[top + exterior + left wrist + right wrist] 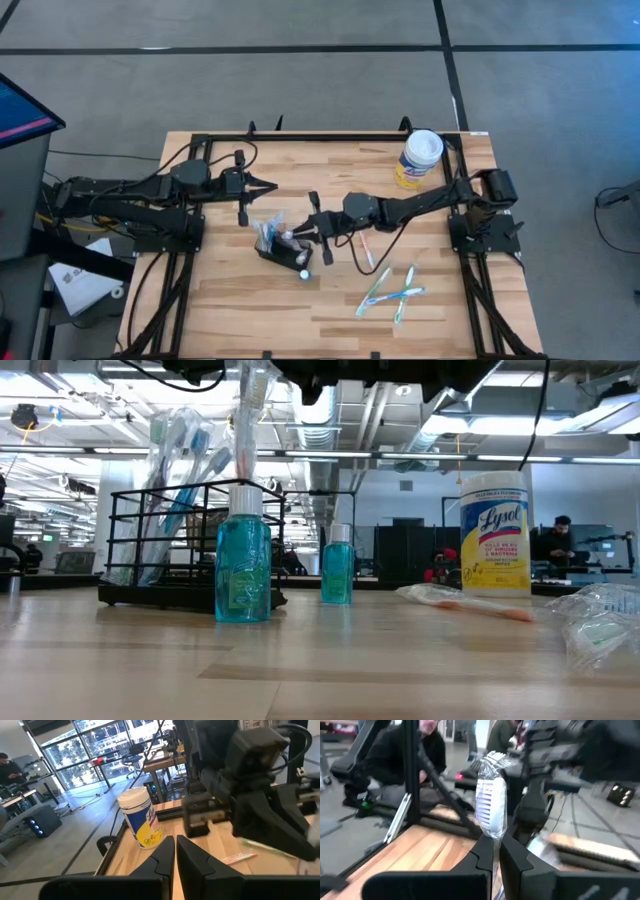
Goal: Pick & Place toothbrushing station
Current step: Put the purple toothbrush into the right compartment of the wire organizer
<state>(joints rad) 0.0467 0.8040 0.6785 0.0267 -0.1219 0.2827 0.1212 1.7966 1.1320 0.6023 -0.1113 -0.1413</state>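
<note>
Near edge: bare pale wood table, planks running across, with open room along the front.
Loose brushes: three wrapped toothbrushes lie crossed toward the front right, close to the single orange-handled brush.
Toothbrushing station: the black wire-framed holder sits left of the table's middle, wrapped brushes standing in it; in the low view its bars are thin and open.
Bottles: a small blue-green bottle with a white cap stands just in front of the holder; a second one stands farther back.
Right gripper: reaches in from the right over the holder, jaws closed on a wrapped toothbrush whose crinkled clear wrap shows white bristles.
Single brush: an orange-handled one lies beneath the right arm.
Left gripper: hangs just behind the holder, jaws closed and holding nothing.
Far corner: yellow wipes canister, white lid, near the back right edge.
Cut off: the arms above the low view; beyond the table, a blurred person in dark clothes.
</note>
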